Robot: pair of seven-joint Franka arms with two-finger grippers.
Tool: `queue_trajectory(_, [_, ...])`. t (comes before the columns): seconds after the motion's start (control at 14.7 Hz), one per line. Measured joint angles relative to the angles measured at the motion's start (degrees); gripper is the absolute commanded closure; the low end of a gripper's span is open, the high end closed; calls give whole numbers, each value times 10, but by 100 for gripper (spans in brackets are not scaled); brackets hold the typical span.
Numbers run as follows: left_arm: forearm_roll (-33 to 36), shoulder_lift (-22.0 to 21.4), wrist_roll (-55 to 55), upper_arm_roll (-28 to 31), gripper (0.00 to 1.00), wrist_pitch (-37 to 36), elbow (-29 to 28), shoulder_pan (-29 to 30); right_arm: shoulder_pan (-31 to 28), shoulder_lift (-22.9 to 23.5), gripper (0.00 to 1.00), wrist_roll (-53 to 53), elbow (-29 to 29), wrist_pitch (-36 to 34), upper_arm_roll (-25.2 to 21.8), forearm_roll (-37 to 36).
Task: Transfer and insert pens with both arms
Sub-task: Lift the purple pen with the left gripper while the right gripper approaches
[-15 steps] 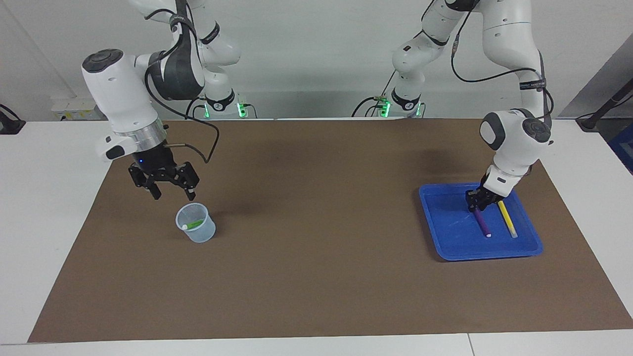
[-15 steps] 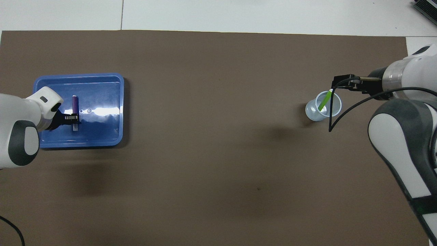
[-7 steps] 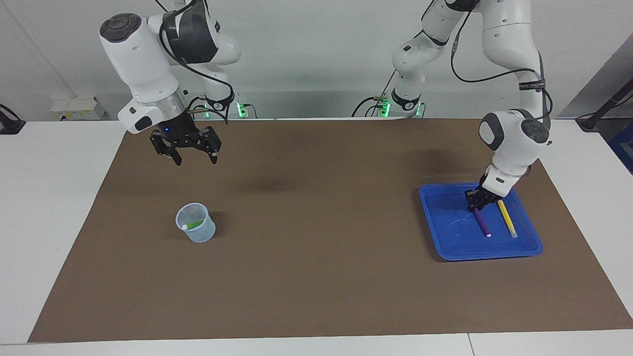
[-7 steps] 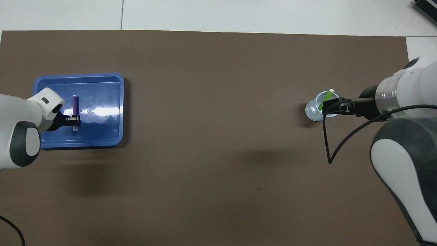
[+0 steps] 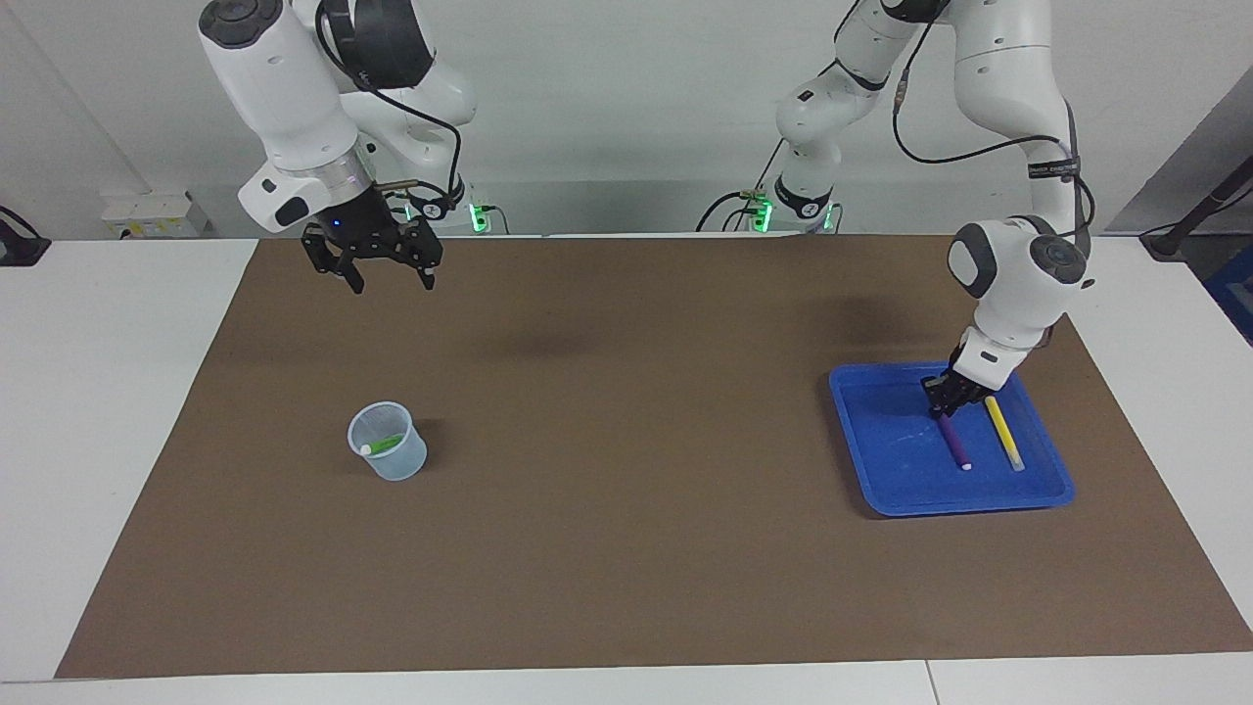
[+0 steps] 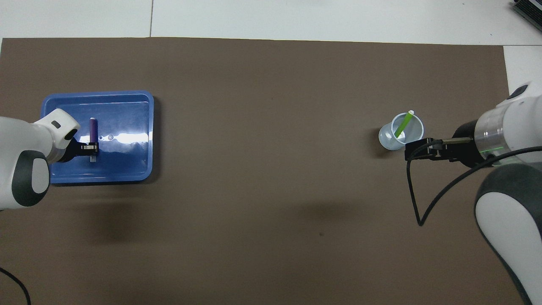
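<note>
Left gripper (image 5: 948,404), lower right of frame, pinched on purple pen (image 5: 954,443) in blue tray (image 5: 881,460). Lift it straight, clear of yellow pen (image 5: 1003,433). Right gripper (image 5: 387,279) spread, upper left; green pen (image 5: 384,445) in cup (image 5: 390,455).

We count three pens (image 5: 955,443), one blue tray (image 5: 881,460), one clear cup (image 5: 389,455), two arms (image 5: 1013,284), one brown mat (image 5: 626,548).
</note>
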Motion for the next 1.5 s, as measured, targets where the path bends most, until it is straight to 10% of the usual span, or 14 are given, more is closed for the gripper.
queue_trajectory(1.5, [-11, 0, 115, -75, 100, 1, 75, -25, 3, -2, 0, -1, -20, 93, -2, 110])
